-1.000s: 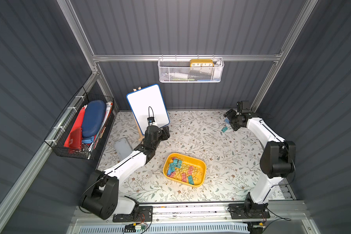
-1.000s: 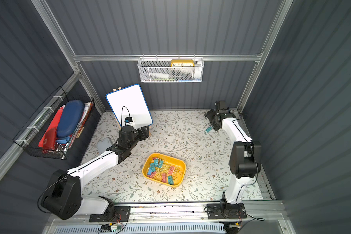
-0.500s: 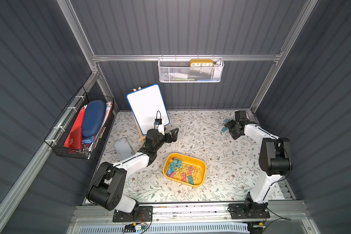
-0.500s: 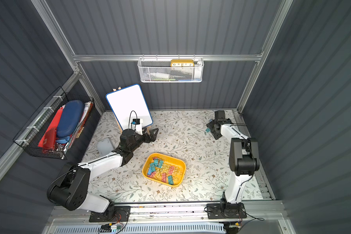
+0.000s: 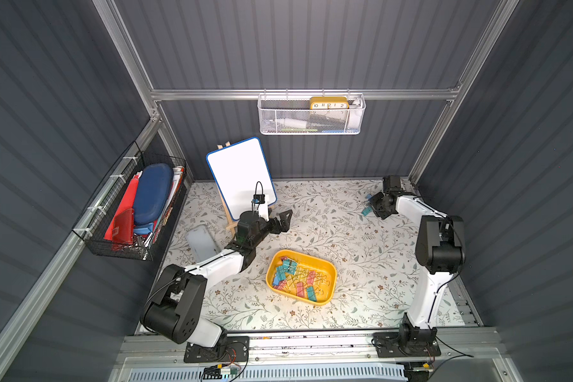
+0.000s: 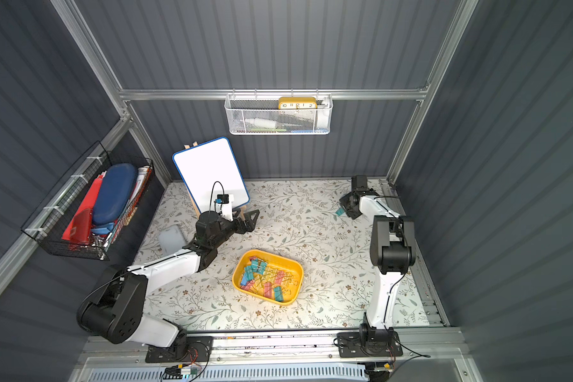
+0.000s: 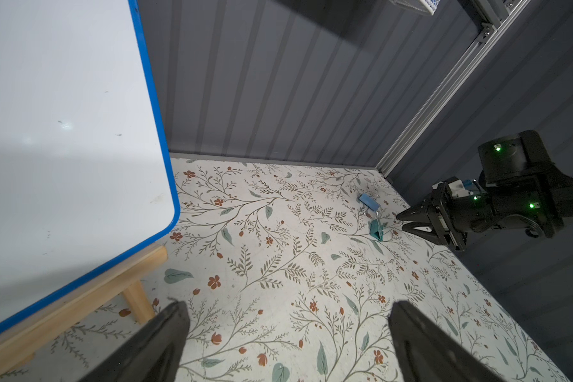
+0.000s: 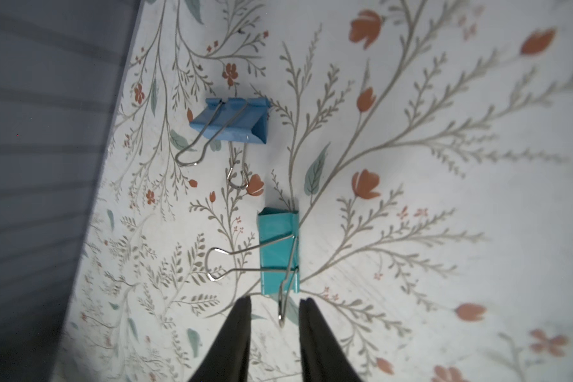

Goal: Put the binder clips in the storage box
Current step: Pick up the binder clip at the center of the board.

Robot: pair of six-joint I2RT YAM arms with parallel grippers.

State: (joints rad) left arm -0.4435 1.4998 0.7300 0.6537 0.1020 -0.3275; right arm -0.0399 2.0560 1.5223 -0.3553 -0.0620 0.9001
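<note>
The yellow storage box (image 5: 332, 268) (image 6: 299, 266) sits near the front middle of the floral table, with several binder clips (image 5: 298, 281) piled inside. Two more binder clips lie in the far right corner: a teal one (image 8: 278, 251) (image 5: 366, 211) (image 7: 376, 228) and a blue one (image 8: 235, 122) (image 7: 368, 201). My right gripper (image 8: 275, 301) (image 5: 374, 208) is low at the teal clip. Its jaws stand narrowly apart just short of one wire handle. My left gripper (image 7: 288, 307) (image 5: 283, 222) is wide open and empty beside the whiteboard.
A blue-framed whiteboard on a wooden easel (image 5: 242, 178) stands at the back left, with a pale flat lid (image 5: 202, 241) on the table beside it. A black wire basket (image 5: 133, 205) hangs on the left wall. A white mesh basket (image 5: 311, 115) hangs on the back wall.
My right gripper came down to the teal clip and its jaws narrowed just short of the wire handle. My left gripper opened fully and swung right, away from the whiteboard.
</note>
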